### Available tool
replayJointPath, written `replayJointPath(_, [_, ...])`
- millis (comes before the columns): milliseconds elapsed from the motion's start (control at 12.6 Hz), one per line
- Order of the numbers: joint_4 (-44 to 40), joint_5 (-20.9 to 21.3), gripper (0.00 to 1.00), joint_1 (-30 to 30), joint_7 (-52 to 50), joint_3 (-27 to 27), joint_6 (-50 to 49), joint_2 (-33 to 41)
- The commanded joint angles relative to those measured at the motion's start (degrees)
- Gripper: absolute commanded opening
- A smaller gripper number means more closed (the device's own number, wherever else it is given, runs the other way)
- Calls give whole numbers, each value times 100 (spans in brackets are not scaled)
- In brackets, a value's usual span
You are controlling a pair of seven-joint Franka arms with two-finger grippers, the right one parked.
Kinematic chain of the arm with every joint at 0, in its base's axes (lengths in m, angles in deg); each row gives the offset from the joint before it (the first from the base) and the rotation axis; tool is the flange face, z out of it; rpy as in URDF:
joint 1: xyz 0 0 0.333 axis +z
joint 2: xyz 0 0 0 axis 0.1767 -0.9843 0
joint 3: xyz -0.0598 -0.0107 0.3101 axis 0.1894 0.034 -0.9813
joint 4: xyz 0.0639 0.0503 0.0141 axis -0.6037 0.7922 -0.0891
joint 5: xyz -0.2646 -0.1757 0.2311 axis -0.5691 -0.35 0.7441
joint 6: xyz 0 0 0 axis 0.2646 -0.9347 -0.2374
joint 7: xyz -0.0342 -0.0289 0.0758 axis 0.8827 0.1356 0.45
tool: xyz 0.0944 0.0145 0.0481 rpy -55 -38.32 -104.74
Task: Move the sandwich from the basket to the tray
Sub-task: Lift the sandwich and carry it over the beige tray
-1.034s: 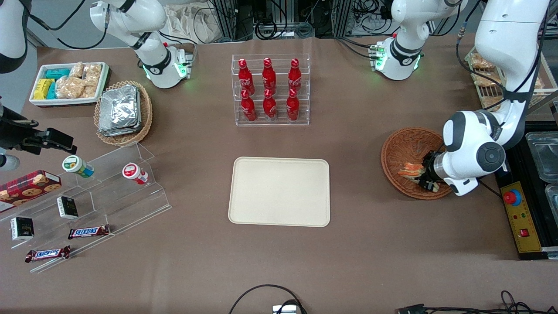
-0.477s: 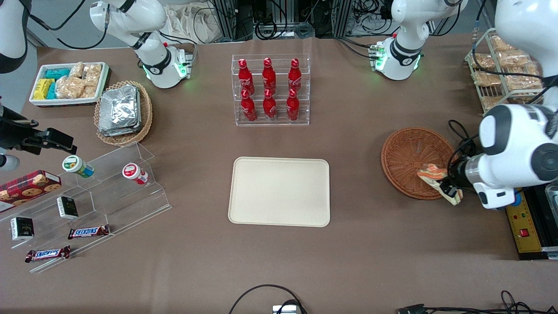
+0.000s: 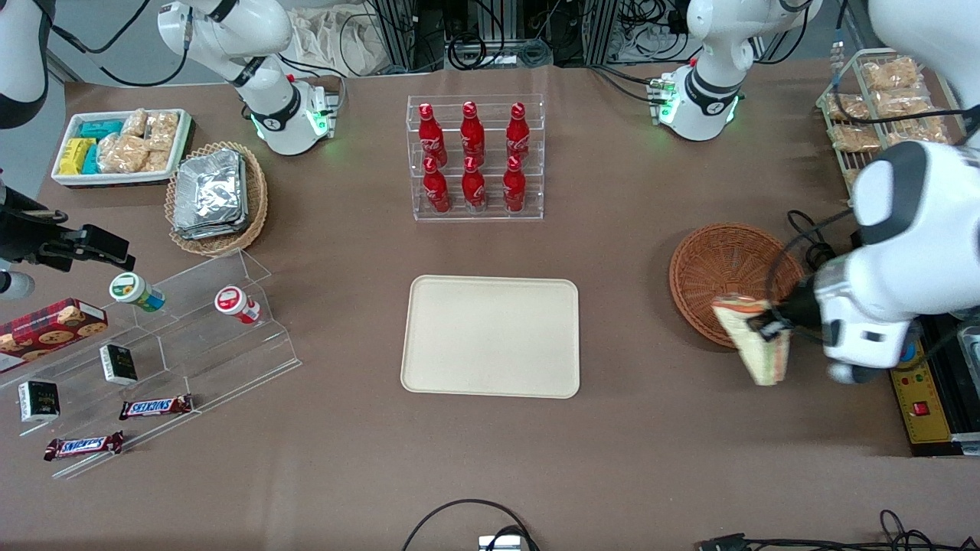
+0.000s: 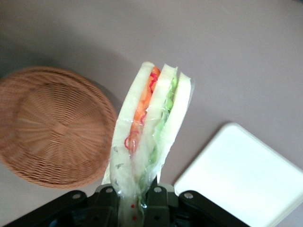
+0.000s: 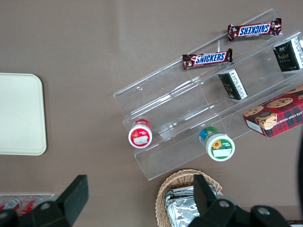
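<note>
My left gripper (image 3: pixel 773 327) is shut on the clear-wrapped wedge sandwich (image 3: pixel 752 338) and holds it in the air above the front rim of the reddish-brown wicker basket (image 3: pixel 720 268). In the left wrist view the sandwich (image 4: pixel 150 127) stands up from between the gripper (image 4: pixel 134 201) fingers, showing pale bread with orange and green layers. The basket (image 4: pixel 49 125) below it holds nothing I can see. The cream tray (image 3: pixel 491 335) lies flat at the table's middle, toward the parked arm from the gripper; its corner also shows in the left wrist view (image 4: pixel 244 175).
A clear rack of red bottles (image 3: pixel 475 157) stands farther from the camera than the tray. A wire rack of bagged snacks (image 3: pixel 880 115) and a yellow control box (image 3: pixel 915 383) sit at the working arm's end. Tan basket with foil packs (image 3: pixel 214 195) and clear stepped shelves (image 3: pixel 176 337) lie toward the parked arm's end.
The gripper has lifted the sandwich out of the basket, and it now hangs higher and nearer the camera, over the basket's front rim.
</note>
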Motion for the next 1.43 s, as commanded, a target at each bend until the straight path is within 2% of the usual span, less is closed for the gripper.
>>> replayJointPath(0, [-526,51,0,-813,91,118,35,-856])
replayJointPath(318, [-509,69,0,-1659,38,110,720,-1595])
replayJointPath(636, [-509,78,0,-2046,2,101,1196,-2140])
replayJointPath(875, [-518,498,1,-2153,-6,30,1345,-2545])
replayJointPath(1034, [-501,535,20,-2144,-24,13,1460,-2590])
replayJointPath(1114, [-509,526,38,-2144,-33,-22,1460,-2572])
replayJointPath(1193, [-518,508,79,-2126,-41,-40,1478,-2572])
replayJointPath(1273, [-518,517,97,-2109,-15,-57,1486,-2572])
replayJointPath(1352, [-518,526,100,-2100,-15,-57,1487,-2563])
